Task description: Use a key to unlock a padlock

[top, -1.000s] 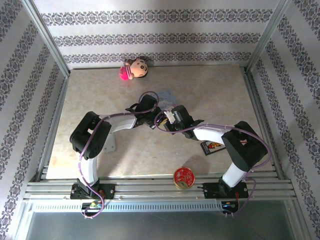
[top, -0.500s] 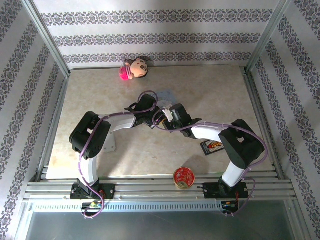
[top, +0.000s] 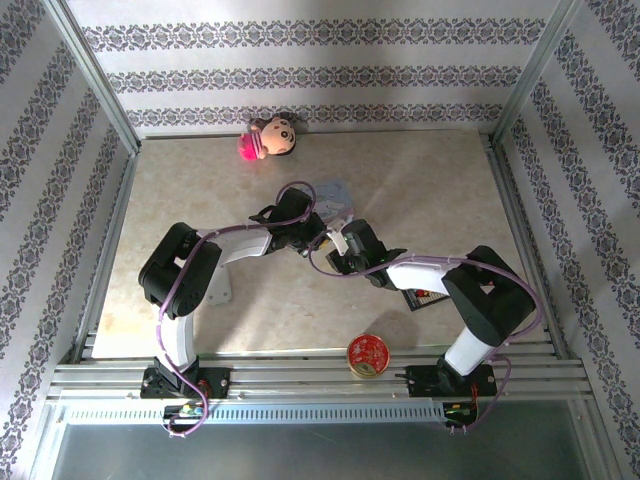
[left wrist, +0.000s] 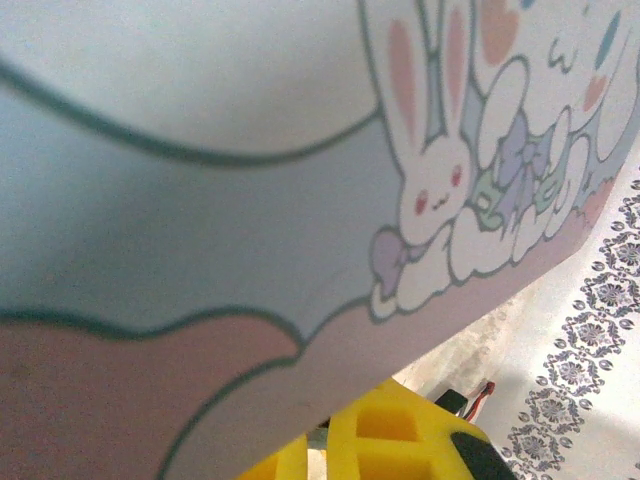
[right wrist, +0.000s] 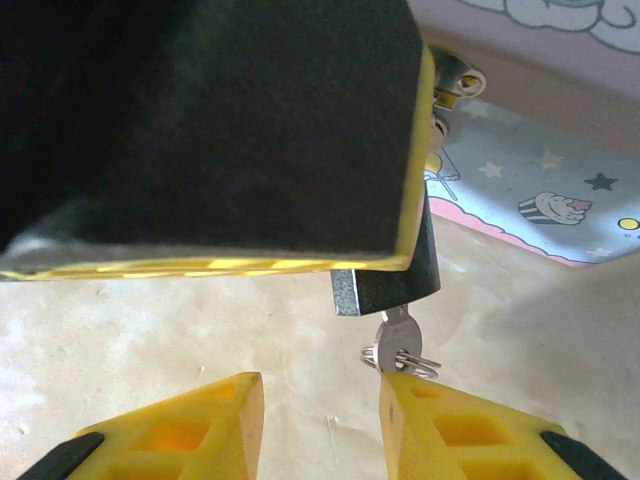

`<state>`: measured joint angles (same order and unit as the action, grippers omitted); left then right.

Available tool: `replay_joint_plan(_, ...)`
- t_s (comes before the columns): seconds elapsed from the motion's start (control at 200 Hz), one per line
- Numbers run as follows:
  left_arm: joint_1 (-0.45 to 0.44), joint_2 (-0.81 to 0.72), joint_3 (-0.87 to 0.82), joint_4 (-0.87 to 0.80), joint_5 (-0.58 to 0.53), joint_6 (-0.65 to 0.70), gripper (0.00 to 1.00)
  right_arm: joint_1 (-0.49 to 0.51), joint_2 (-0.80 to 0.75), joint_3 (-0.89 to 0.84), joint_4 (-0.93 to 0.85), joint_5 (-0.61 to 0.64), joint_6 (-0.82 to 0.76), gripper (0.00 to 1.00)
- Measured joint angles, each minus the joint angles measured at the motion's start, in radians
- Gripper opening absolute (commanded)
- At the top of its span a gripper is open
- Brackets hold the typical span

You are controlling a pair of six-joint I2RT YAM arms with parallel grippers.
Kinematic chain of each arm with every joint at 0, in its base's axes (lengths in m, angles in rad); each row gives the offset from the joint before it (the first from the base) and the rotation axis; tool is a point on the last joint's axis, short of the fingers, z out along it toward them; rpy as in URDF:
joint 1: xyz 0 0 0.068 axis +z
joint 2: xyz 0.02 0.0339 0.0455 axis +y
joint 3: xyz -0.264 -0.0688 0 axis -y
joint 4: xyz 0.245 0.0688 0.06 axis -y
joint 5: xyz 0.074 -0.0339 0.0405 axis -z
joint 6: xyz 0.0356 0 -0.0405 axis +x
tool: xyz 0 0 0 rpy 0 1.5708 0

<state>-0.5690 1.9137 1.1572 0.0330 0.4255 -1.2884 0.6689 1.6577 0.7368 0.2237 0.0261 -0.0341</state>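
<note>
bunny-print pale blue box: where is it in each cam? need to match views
Top external: the pale blue box lies just above the picture's middle, beyond the arms' tips.
Left wrist: close up, across the upper left and middle, bunny print at the right.
Right wrist: upper right corner, a starred blue face with a cupcake.
Shared landmark: the beige table under the box.

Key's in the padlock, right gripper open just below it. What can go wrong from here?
1. The key sits over one finger of the right gripper, not in the gap. Closing now may nudge it or catch only its ring.
2. Little of the padlock shows below a pad of the left gripper. A twist could turn it in that grip.
3. The pale blue box is close behind and could get bumped.
</note>
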Motion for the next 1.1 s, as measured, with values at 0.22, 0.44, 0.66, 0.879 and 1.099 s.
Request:
replay_joint_plan(0.22, 0.002, 0.000, 0.002, -0.003, -0.004, 0.001, 0.00, 0.003, 0.029, 0.010, 0.015, 0.031, -0.011, 0.30)
replay_joint_plan(0.44, 0.011, 0.000, 0.002, -0.004, -0.005, 0.000, 0.00, 0.003, 0.048, 0.029, 0.016, 0.046, -0.026, 0.29)
replay_joint_plan(0.66, 0.014, 0.000, 0.002, -0.005, -0.003, 0.001, 0.00, 0.004, 0.070, 0.047, 0.013, 0.072, -0.042, 0.15)
replay_joint_plan(0.879, 0.014, 0.000, 0.004, -0.011, -0.003, 0.001, 0.00, 0.000, 0.061, 0.042, 0.016, 0.085, -0.047, 0.05)
replay_joint_plan(1.099, 0.015, 0.000, 0.004, -0.010, 0.009, 0.000, 0.00, -0.076, 0.038, 0.027, 0.016, -0.092, 0.005, 0.00)
